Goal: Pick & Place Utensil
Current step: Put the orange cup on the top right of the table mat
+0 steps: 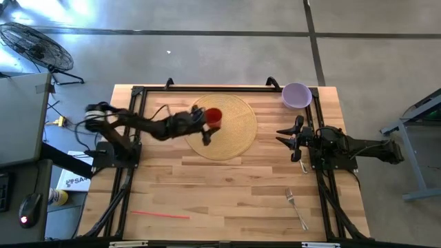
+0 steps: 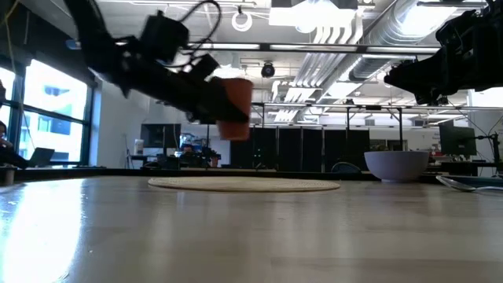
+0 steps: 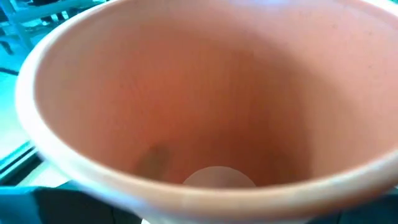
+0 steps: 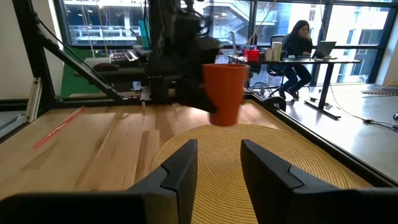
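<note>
My left gripper (image 1: 208,118) is shut on a red-orange cup (image 1: 214,116), which hangs above the round woven placemat (image 1: 231,134) at the table's far middle. The cup also shows in the low view (image 2: 234,102) and the right wrist view (image 4: 224,93). Its inside (image 3: 205,106) fills the left wrist view. A metal fork (image 1: 296,207) lies flat on the wood near the front right. My right gripper (image 4: 217,165) waits at the right side, level, its fingers apart with nothing between them. My left gripper holds the cup by its outer wall (image 4: 210,99), coming in roughly level from the table's left. The cup and the gripper's own body hide how the fingers sit on it. The cup is about upright, mouth up, lifted clear of the placemat.
A purple bowl (image 1: 296,94) stands at the far right corner. A red straw (image 1: 160,215) lies near the front left. Black frame rails (image 1: 127,172) run along both sides of the table. A person sits at a desk beyond the table (image 4: 300,46).
</note>
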Available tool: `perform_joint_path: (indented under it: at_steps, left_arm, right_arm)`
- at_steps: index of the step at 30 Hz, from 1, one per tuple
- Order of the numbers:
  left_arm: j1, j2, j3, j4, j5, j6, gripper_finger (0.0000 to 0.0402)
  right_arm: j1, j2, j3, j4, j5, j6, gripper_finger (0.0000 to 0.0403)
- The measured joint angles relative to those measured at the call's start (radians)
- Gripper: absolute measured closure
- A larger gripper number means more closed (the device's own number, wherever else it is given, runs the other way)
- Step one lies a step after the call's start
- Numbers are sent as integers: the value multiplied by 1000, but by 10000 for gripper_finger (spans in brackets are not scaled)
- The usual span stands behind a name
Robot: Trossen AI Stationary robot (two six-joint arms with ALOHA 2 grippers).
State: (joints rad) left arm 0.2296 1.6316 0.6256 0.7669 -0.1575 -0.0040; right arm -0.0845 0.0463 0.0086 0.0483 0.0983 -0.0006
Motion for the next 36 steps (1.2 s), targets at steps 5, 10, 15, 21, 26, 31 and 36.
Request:
perform_joint_path:
  at_steps: [5, 10, 15, 21, 26, 31, 36]
  left_arm:
    - [71, 137, 185, -51, 78, 30, 106]
    - [168, 196, 398, -285, 231, 40, 106]
    - [226, 258, 537, -447, 307, 150, 106]
    - [346, 348, 570, -434, 441, 129, 105]
    - [409, 372, 569, -412, 527, 95, 105]
    - [403, 371, 575, -467, 485, 33, 105]
    - [355, 371, 575, -601, 373, 74, 105]
  right_arm:
    - [0, 0, 0, 0, 0, 0, 286]
    - [0, 0, 0, 0, 0, 0, 286]
    - [0, 0, 0, 0, 0, 0, 286]
    - [0, 0, 0, 0, 2, 0, 286]
    - [0, 0, 0, 0, 3, 0, 286]
    - [0, 0, 0, 0, 4, 0, 286]
    - [0, 0, 0, 0, 4, 0, 286]
